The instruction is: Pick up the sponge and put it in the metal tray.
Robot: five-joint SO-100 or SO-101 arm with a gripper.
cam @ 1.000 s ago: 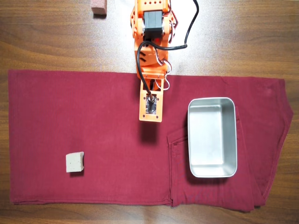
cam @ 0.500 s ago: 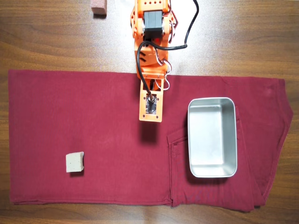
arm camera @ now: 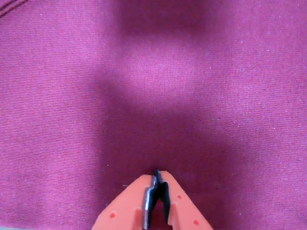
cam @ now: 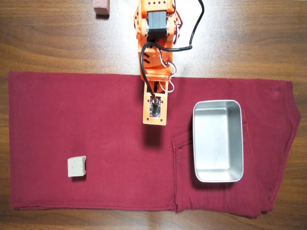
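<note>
The sponge (cam: 76, 166), a small beige-grey block, lies on the dark red cloth at the lower left of the overhead view. The metal tray (cam: 218, 106), shiny and empty, stands on the cloth at the right. My orange gripper (cam: 154, 122) hangs over the cloth's upper middle, between the two and apart from both. In the wrist view the gripper (arm camera: 156, 174) enters from the bottom edge with its jaws pressed together and nothing between them; only cloth shows there.
The dark red cloth (cam: 96, 120) covers most of the wooden table (cam: 57, 38). A pinkish-brown block (cam: 101, 7) sits on the bare wood at the top edge, left of the arm. Black cables loop off the arm near the top.
</note>
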